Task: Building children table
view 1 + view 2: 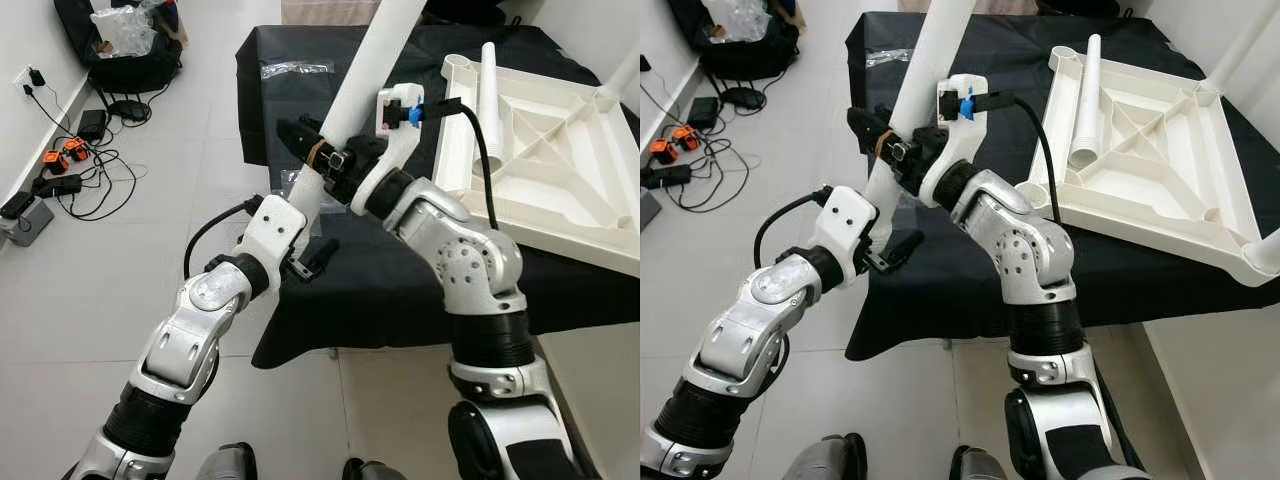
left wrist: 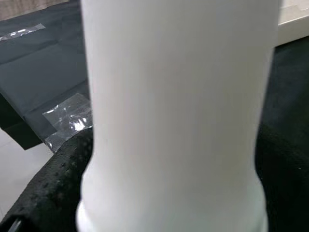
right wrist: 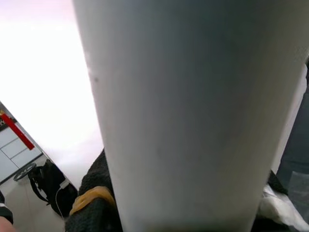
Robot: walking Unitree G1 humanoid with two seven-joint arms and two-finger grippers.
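Both the left end effector (image 1: 312,215) and the right end effector (image 1: 322,150) are clamped around the white table leg (image 1: 365,75), held tilted above the black-draped worktop (image 1: 400,280), and should align it squarely with a corner socket of the upturned tabletop (image 1: 560,160).

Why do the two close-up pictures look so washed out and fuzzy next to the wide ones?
In both wrist views the white table leg sits right against the lens, so it is soft and featureless. In the right wrist view the wall behind it is blown out to white glare. The eye views are evenly lit and sharp, showing both grippers, left and right, on that leg.
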